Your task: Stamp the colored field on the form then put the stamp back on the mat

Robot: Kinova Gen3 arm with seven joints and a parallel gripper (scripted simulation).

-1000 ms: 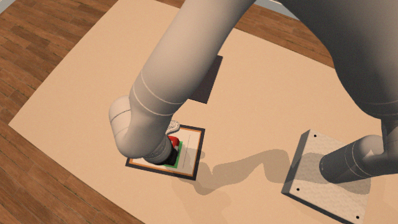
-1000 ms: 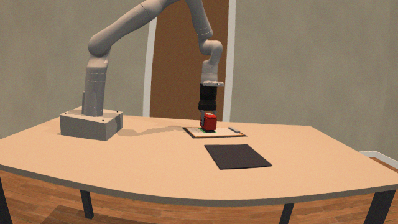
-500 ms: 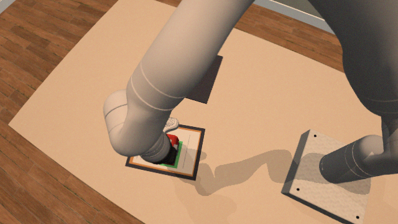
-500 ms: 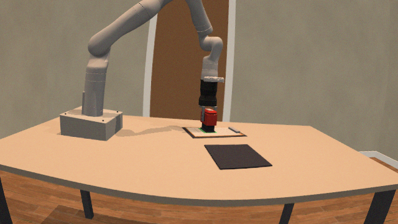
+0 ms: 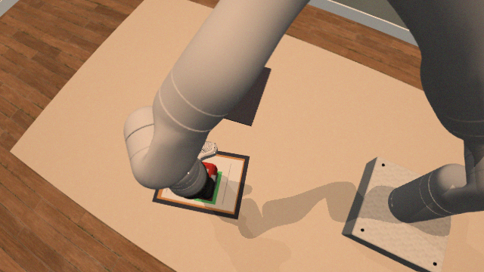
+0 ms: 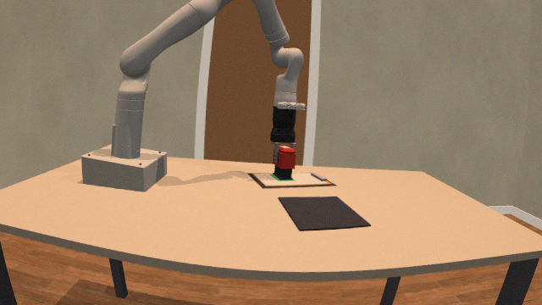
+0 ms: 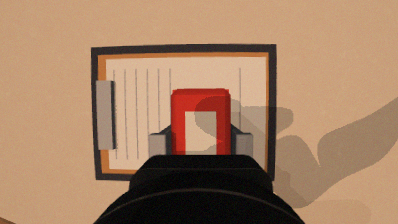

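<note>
The stamp (image 5: 211, 168) (image 6: 284, 158) (image 7: 200, 100) has a red body and a black foot. It stands upright on the green field (image 5: 216, 189) (image 6: 277, 179) of the form (image 5: 232, 175) (image 6: 305, 180) (image 7: 135, 100). My gripper (image 6: 284, 148) (image 7: 201, 134) points straight down and is shut on the stamp's red body, one finger on each side. In the wrist view the stamp hides the field. In the top view the arm hides most of the gripper and the stamp. The dark mat (image 5: 251, 102) (image 6: 322, 212) lies bare beside the form.
The form sits on a clipboard with a dark rim (image 5: 242, 181) and a grey clip (image 7: 104, 115) (image 6: 319, 176). The robot's base block (image 5: 393, 227) (image 6: 123, 169) stands at the table's far side. The table edge (image 6: 271, 273) runs along the front.
</note>
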